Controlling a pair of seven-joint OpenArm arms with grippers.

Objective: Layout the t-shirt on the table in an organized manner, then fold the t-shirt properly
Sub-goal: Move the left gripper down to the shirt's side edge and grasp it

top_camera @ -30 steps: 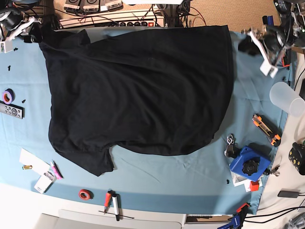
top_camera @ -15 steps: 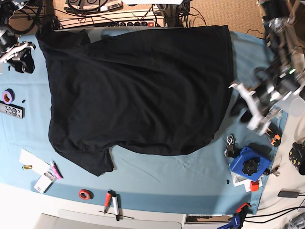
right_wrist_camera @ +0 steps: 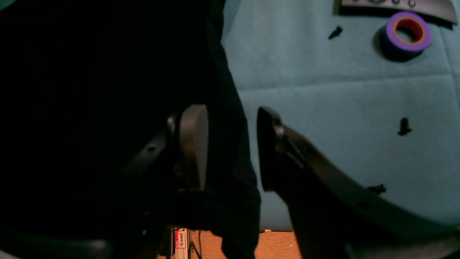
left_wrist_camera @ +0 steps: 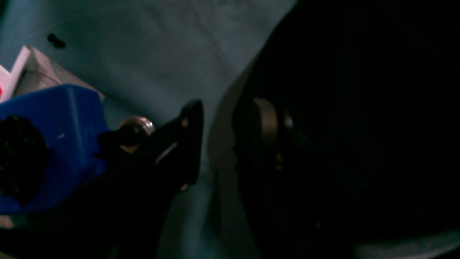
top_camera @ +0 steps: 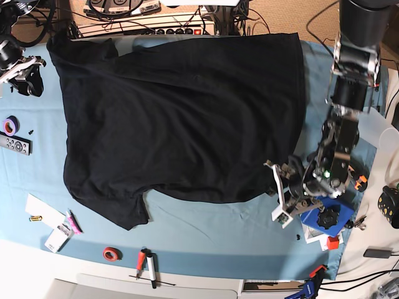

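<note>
T-shirt [top_camera: 181, 118] lies spread, black, plain side up, across our blue table [top_camera: 206, 230]. Our left gripper [left_wrist_camera: 215, 144], jaws parted, straddles shirt's edge near blue box [left_wrist_camera: 61, 144]. Our right gripper [right_wrist_camera: 231, 147], jaws part open, hovers high over table's far corner, purple tape roll [right_wrist_camera: 408, 32] nearby

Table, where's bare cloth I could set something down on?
Free: the table's near strip between the t-shirt's hem and the red tape, and the left strip between sleeve and purple tape. Crowded: the near right corner, with the left gripper, blue box and cutter.
</note>
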